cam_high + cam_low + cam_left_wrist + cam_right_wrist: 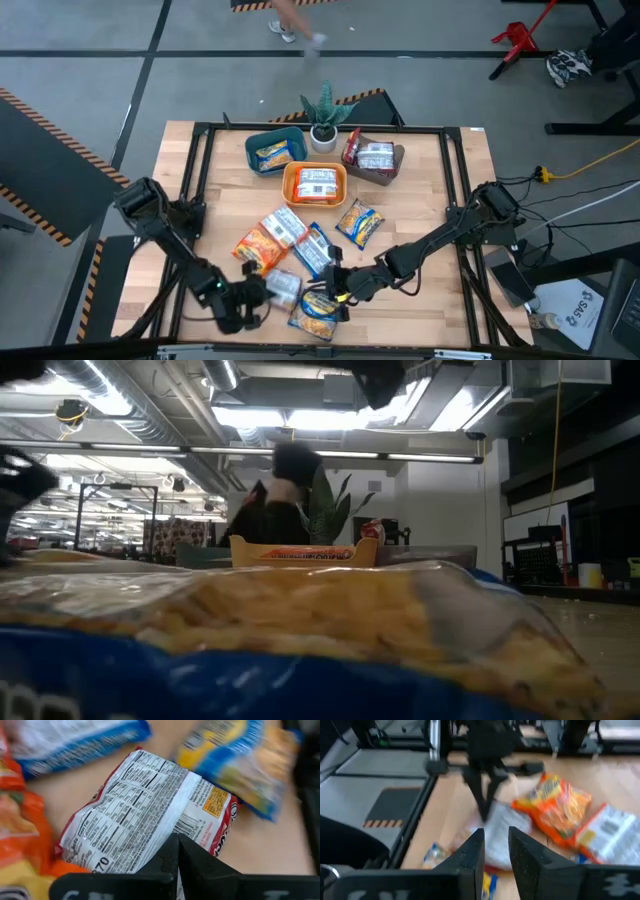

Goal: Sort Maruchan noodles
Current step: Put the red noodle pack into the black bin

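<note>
From above, you see the left gripper at the near edge of the counter, its tips right against a red-and-white packet lying label-back up; the right gripper sits just beyond that packet's other side, above a yellow-and-blue packet. More noodles lie ahead of both grippers: an orange packet and others loose, plus some already in the teal bin, orange bin and grey bin. In the low view a yellow-and-blue packet fills the foreground, crinkled film over a hard noodle block. The left wrist view shows that gripper's fingers drawn together on the red-and-white packet's edge, apparently pinching the wrapper. The right wrist view shows its fingers apart, with the pale packet just ahead. Expect these to be light and slick-skinned, with a brittle brick inside; take them by the flat seam or across the short width, and squeeze gently so the noodles do not crack.
</note>
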Motion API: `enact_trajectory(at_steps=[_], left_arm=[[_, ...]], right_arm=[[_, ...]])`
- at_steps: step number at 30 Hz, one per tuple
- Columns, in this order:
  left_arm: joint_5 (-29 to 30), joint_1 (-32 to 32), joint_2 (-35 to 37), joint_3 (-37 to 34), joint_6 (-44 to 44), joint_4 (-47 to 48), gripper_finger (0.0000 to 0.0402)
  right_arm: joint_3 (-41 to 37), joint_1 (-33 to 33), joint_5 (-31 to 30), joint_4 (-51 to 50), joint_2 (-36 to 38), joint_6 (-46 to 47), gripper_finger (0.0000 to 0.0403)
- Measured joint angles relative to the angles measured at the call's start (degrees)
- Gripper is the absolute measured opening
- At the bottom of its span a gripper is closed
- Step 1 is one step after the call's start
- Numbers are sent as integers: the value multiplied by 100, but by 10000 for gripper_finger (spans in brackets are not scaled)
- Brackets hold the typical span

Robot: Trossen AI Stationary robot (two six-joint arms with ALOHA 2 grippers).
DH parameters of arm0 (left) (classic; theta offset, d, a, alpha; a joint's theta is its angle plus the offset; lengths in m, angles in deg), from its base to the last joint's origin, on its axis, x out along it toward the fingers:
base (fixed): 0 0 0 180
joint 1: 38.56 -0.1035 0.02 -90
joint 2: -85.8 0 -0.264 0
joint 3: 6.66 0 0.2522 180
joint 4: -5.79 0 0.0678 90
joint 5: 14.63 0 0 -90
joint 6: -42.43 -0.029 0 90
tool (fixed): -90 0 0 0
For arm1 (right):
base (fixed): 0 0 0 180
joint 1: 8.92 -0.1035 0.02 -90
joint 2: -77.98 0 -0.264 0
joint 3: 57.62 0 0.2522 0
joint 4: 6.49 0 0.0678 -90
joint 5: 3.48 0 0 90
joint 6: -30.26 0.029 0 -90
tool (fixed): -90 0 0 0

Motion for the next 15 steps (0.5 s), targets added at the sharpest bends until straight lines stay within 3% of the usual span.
enact_trajectory(at_steps=[4, 12, 15], left_arm=[[165, -416, -6, -190, -257, -405, 0], [-61, -997, -31, -250, -1351, -1312, 0], [-181, -1104, -31, -250, -1392, -1405, 0]], right_arm=[[0, 0, -52, 223, 0, -184, 76], [2, 0, -71, 540, 2, -239, 76], [2, -4, 249, 641, 15, -167, 76]])
